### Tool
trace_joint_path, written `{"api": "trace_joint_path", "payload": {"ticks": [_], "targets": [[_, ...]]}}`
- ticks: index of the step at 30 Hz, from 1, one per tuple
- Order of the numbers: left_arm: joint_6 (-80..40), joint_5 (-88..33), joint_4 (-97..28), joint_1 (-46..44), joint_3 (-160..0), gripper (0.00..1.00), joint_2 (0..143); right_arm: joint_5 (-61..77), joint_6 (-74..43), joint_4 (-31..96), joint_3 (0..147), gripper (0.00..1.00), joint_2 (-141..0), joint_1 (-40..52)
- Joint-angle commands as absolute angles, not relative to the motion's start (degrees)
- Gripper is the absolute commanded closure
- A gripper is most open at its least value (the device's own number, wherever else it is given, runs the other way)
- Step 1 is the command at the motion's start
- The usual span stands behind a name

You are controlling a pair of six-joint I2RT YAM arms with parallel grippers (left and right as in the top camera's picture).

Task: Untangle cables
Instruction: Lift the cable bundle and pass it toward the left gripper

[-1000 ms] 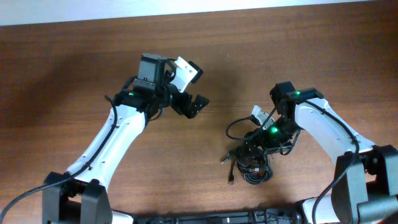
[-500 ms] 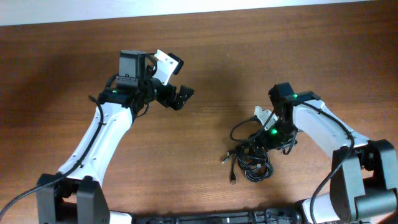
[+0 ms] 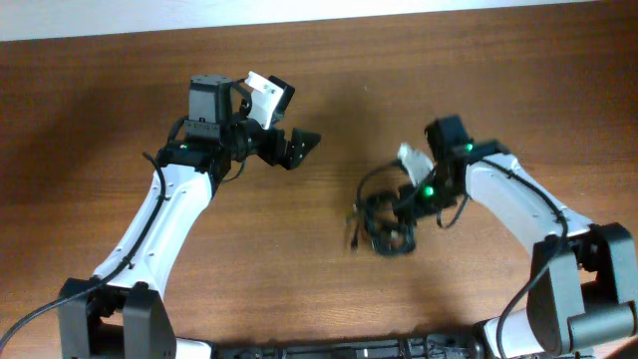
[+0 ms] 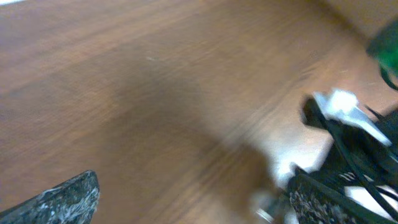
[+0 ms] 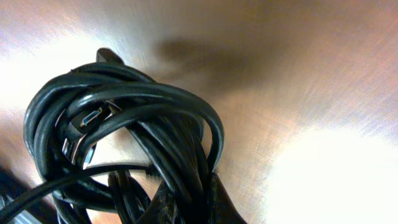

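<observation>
The cables (image 3: 384, 227) are a bundle of thin black cords, bunched on the wooden table right of centre. My right gripper (image 3: 404, 206) is shut on the bundle's upper right side. In the right wrist view the cables (image 5: 124, 124) fill the left half, with a small metal-tipped plug (image 5: 87, 118) inside the loops. There, several strands are pinched between the right gripper's (image 5: 193, 202) two fingers. My left gripper (image 3: 294, 142) hovers open, well left of the bundle and facing it. In the blurred left wrist view the left gripper (image 4: 193, 205) holds nothing, and the cables (image 4: 357, 155) show at the right.
The brown wooden table (image 3: 329, 289) spreads all round the bundle. Its pale far edge (image 3: 399, 8) runs along the top of the overhead view. Both white arms reach in from the near side.
My right gripper has shut on the bundle and dragged it up and left across the table. The left gripper has turned slightly toward the bundle and stayed open.
</observation>
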State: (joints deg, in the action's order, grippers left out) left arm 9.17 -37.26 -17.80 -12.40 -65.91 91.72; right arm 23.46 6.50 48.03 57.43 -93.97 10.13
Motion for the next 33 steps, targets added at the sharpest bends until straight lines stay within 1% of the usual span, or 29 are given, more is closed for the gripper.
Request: {"api": "trace_joint_path", "payload": {"ticks": [1, 5, 6, 8, 10, 14, 16, 18, 21, 23, 26, 29, 30, 33], "targets": [[4.1, -52.6, -17.6, -12.2, -66.5, 0.01, 92.0, 21.2, 5.5, 47.9, 66.3, 0.96, -92.6, 10.5], [1.3, -60.5, -17.6, -12.2, -66.5, 0.01, 92.0, 14.0, 4.0, 47.1, 73.9, 0.96, -89.8, 10.5], [-2.0, -62.5, -17.6, -12.3, -66.5, 0.01, 92.0, 13.2, 4.0, 46.2, 74.9, 0.96, -88.1, 10.5], [-6.0, -62.3, -17.2, -12.3, -66.5, 0.01, 92.0, 13.2, 3.7, 44.5, 75.1, 0.96, -85.5, 10.5], [-15.6, -62.3, -15.2, -13.5, -66.5, 0.01, 92.0, 13.3, 3.7, 42.1, 75.1, 0.96, -80.7, 10.5], [-22.2, -60.7, -5.7, -19.7, -66.5, 0.01, 92.0, 13.2, 3.7, 39.1, 75.1, 0.96, -74.6, 10.5], [-29.5, -57.2, -0.4, -22.2, -66.5, 0.01, 92.0, 13.2, 3.8, 37.6, 75.1, 0.96, -72.4, 10.5], [-35.0, -56.5, 4.6, -23.3, -66.5, 0.01, 92.0, 13.2, 3.8, 36.4, 75.1, 0.96, -71.4, 10.5], [-35.4, -56.1, 6.6, -23.3, -66.5, 0.01, 92.0, 14.9, 3.7, 36.2, 75.1, 0.96, -71.4, 10.5], [-35.4, -56.1, 7.0, -23.3, -66.5, 0.01, 92.0, 20.1, 3.7, 36.2, 75.1, 0.96, -71.4, 10.5], [-39.0, -55.9, 7.1, -23.4, -66.5, 0.01, 92.0, 26.0, 3.7, 36.4, 75.1, 0.96, -71.4, 10.5], [-39.7, -54.2, 8.6, -23.7, -66.5, 0.01, 92.0, 26.6, 3.7, 38.1, 75.1, 0.96, -71.4, 10.5], [-41.7, -54.7, 9.5, -23.7, -66.5, 0.01, 92.0, 26.6, 3.8, 38.1, 75.1, 0.96, -71.4, 10.5], [-42.0, -56.5, 9.6, -23.8, -66.5, 0.01, 92.0, 26.3, 3.8, 38.1, 75.1, 0.96, -71.4, 10.4]]}}
